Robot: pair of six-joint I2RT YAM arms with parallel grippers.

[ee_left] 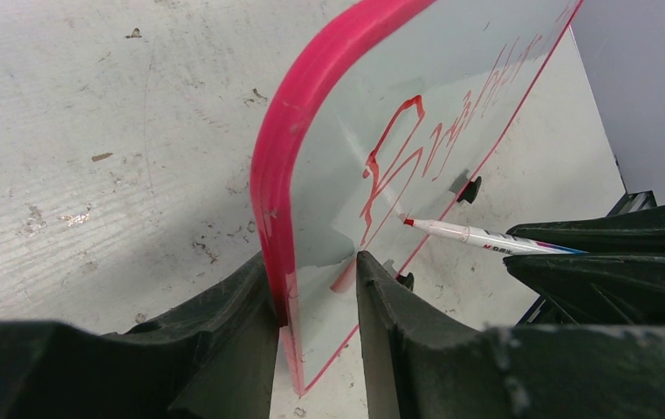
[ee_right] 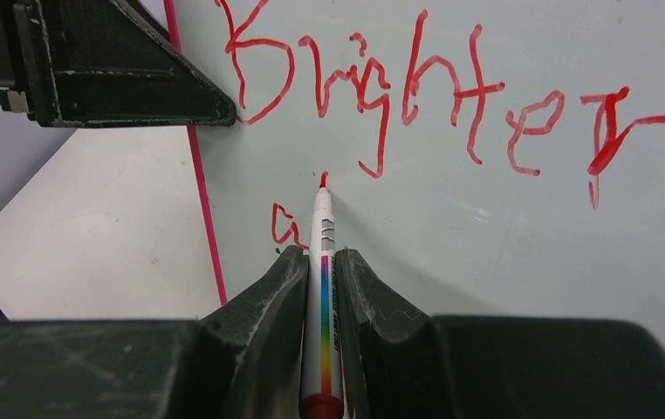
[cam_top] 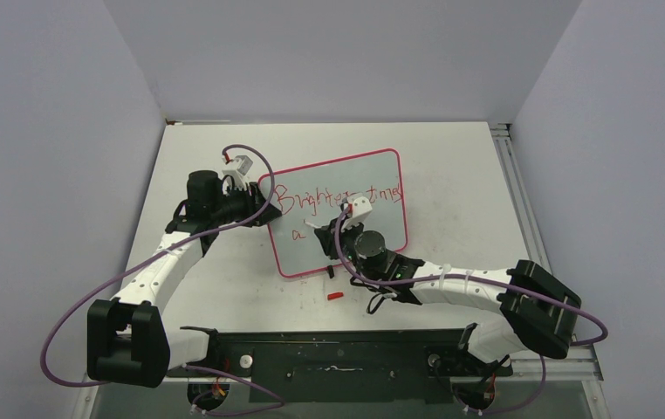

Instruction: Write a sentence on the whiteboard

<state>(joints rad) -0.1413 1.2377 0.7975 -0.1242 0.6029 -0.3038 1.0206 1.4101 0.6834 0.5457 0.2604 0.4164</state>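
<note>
The whiteboard with its pink-red frame lies mid-table. The sentence reads "Brighter times" in red on the top line, with a small "a" below. My left gripper is shut on the board's left edge; in the left wrist view its jaws clamp the frame. My right gripper is shut on a white marker with a rainbow stripe. The marker's red tip is at the board's face, just right of the "a" and below "Brighter".
A small red marker cap lies on the table just in front of the board. The board's black feet show under its near edge. Grey walls enclose the table on three sides.
</note>
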